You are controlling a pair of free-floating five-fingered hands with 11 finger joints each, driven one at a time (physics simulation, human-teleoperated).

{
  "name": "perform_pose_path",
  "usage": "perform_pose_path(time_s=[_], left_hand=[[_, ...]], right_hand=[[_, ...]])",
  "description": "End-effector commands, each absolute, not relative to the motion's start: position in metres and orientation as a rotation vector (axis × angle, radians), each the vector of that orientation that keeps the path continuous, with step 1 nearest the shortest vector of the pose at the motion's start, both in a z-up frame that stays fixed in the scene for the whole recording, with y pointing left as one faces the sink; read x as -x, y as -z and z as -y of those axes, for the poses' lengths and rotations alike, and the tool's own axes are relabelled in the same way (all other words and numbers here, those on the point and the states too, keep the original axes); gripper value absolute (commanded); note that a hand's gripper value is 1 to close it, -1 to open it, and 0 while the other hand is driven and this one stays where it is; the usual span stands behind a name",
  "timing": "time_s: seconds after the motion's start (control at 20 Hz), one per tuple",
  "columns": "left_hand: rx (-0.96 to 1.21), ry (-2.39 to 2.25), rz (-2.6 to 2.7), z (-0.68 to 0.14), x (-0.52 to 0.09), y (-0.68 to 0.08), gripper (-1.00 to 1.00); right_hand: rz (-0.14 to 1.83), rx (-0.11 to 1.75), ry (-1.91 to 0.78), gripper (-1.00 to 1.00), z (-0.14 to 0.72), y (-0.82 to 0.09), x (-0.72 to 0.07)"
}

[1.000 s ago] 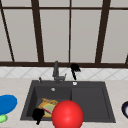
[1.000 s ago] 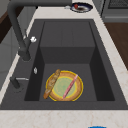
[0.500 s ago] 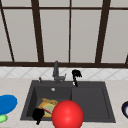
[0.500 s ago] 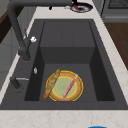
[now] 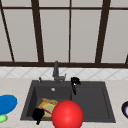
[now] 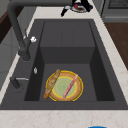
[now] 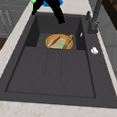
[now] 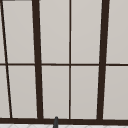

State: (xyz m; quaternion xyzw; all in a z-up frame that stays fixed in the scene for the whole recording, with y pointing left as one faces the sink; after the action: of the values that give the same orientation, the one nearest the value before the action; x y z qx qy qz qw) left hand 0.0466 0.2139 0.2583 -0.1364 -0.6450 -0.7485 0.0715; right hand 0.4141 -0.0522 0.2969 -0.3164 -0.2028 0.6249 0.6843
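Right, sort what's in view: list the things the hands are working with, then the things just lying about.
In hand:
left hand, at the sink's front left edge
plate in the basin, nearest that hand
baguette and pink stick lying on the plate
right hand, in the air near the faucet

Lying about:
red ball
blue dish
green item
dark bowl

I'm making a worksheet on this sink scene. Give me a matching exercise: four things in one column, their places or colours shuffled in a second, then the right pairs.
Things:
1. plate
2. faucet
3. blue dish
4. ball

Descriptions:
A. on the counter left of the sink, front view
B. red, at the sink's front edge
C. in the sink's basin, with a bread stick and a pink stick across it
D. behind the sink, below the window

Pairs: 1-C, 2-D, 3-A, 4-B
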Motion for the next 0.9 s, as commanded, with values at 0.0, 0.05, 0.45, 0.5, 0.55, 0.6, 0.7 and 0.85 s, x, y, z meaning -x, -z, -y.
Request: perform_pose_path(time_s=[0.0, 0.05, 0.45, 0.5, 0.55, 0.6, 0.7, 0.85], left_hand=[[0.41, 2.25, 1.939, -0.214, -0.047, -0.258, 0.0], [0.41, 2.25, 1.939, -0.214, -0.047, -0.258, 0.0], [0.41, 2.25, 1.939, -0.214, -0.047, -0.258, 0.0], [0.41, 2.25, 1.939, -0.214, -0.047, -0.258, 0.0], [0.41, 2.25, 1.939, -0.214, -0.047, -0.258, 0.0], [0.41, 2.25, 1.939, -0.214, -0.047, -0.258, 0.0], [0.41, 2.25, 1.939, -0.214, -0.047, -0.258, 0.0], [0.41, 2.25, 1.939, -0.214, -0.047, -0.258, 0.0]], right_hand=[[0.493, 0.669, -1.401, -1.0, 0.037, -0.286, -0.399], [0.494, 0.664, -1.395, -1.0, 0.036, -0.284, -0.395], [0.575, 0.648, -1.347, -1.0, -0.01, -0.256, -0.372], [0.579, 0.656, -1.347, -1.0, -0.016, -0.253, -0.372], [0.582, 0.658, -1.347, -1.0, -0.022, -0.251, -0.374], [0.586, 0.656, -1.346, -1.0, -0.027, -0.249, -0.373], [0.586, 0.64, -1.35, -1.0, -0.038, -0.242, -0.377], [0.585, 0.624, -1.356, -1.0, -0.055, -0.222, -0.386]])
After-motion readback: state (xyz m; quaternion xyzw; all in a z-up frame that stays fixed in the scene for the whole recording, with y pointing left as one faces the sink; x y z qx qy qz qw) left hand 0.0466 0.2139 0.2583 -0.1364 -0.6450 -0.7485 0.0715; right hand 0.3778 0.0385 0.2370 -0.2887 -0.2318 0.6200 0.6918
